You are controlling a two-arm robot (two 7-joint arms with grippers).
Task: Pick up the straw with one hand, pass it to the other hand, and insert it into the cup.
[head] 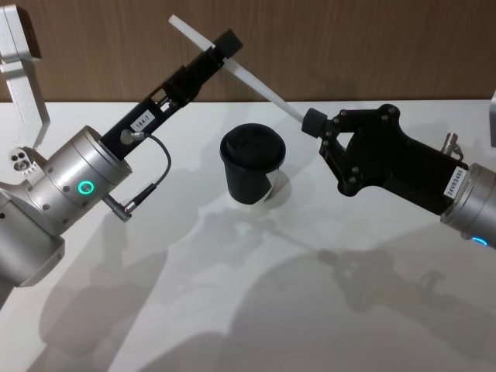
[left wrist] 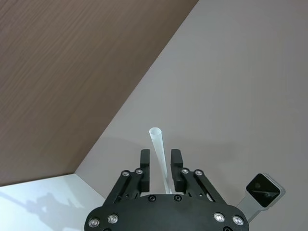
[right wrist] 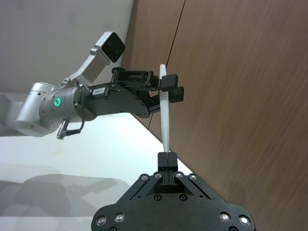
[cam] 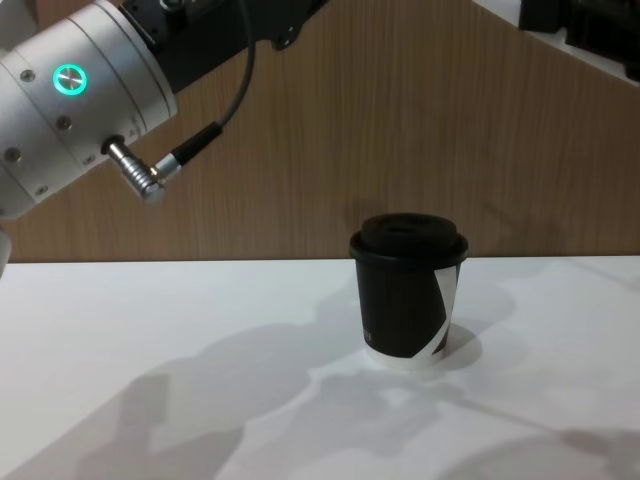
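So here's where you're at: the left gripper [head: 222, 48] is up behind the cup [head: 252, 163] and off to its left. Its fingers [left wrist: 145, 161] sit either side of the straw [head: 260, 84], and in the left wrist view there's a sliver of daylight on both sides. To me that looks slack, bracketing the straw rather than pinching it. The right gripper [head: 312, 122] is just off the cup's right side and higher than the lid, clamped tight on the very tip of the straw, so I'd say the right arm is carrying it. The cup stands upright on the table with its lid on, nothing touching it.

The bit that matters is the straw itself. It's up in the air, clear of the cup. Its long axis runs on a slant from the pinched end at the cup's right, back across behind the cup, through the left fingers, to the free end well out past the cup's left.

The right arm is the nearer one, but it holds the end closest to the cup, and the free end points away from the lid. My guess is you'll need the left gripper closed on the straw first, then the right one to let go. Then swing the straw toward upright and bring the end now in the right gripper over the lid.
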